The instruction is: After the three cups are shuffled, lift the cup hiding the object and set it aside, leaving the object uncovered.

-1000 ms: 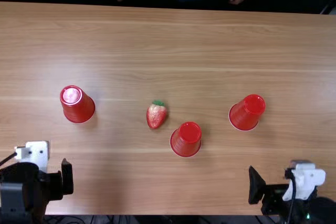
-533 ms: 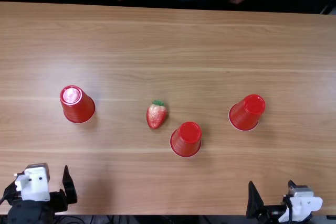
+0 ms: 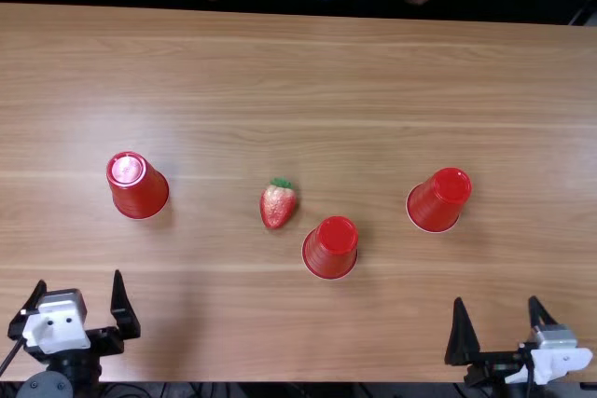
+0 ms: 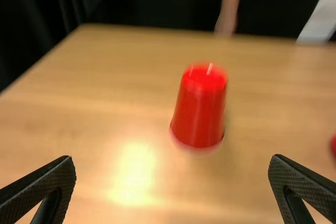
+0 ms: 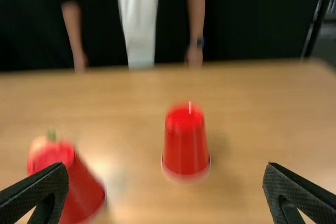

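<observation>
Plainly, strawberry (image 3: 278, 206) lies near-to-far — leafy tip farthest away.

Three red plastic cups are set mouth-down on the counter (image 3: 298, 90), well apart in a loose row; the left cup (image 3: 137, 185) stands toward the left side; the middle cup (image 3: 331, 248) is placed closest to the near edge; the right cup (image 3: 438, 199) stands toward the right side. A small strawberry (image 3: 278, 204), red with a green leafy cap turned toward the far edge, is seen lying uncovered on the wood; it is placed between the left cup and the middle cup, just beside the latter, not touching it.
</observation>
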`<state>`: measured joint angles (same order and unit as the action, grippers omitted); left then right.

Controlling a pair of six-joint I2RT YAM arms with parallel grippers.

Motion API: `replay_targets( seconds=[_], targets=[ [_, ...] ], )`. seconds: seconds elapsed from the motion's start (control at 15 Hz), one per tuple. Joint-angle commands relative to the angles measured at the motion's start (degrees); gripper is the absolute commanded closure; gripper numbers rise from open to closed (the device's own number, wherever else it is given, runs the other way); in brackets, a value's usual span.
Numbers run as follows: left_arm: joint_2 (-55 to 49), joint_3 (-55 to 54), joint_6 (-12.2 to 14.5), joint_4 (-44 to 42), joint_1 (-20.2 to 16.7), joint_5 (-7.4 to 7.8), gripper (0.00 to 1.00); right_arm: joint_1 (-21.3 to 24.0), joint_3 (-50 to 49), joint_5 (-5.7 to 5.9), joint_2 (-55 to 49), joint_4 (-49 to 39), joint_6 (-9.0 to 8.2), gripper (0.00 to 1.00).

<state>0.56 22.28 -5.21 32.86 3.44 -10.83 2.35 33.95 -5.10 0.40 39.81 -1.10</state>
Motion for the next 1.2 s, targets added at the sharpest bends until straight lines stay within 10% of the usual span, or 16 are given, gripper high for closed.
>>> replay_targets(
  seconds=[0.0, 0.2, 0.6, 1.13],
  targets=[
    [-0.56, -3.12, 0.15, -5.44, 1.04, 3.97, 0.00, 0.81, -2.93, 0.25, -0.40, -5.58, 0.15, 0.00],
    [-0.56, -10.77, 0.15, -16.20, 1.30, 8.93, 0.00, 0.90, -10.58, -0.06, -0.40, -21.72, -0.37, 0.00],
    [-0.56, -20.17, 0.26, -28.12, 1.30, 8.93, 0.00, 0.90, -28.77, -0.28, -0.40, -44.60, -0.58, 0.00],
    [-0.56, -22.28, 0.47, -28.12, 1.30, 8.93, 0.00, 0.90, -33.08, -0.17, -0.40, -42.70, -0.69, 0.00]
  ],
)
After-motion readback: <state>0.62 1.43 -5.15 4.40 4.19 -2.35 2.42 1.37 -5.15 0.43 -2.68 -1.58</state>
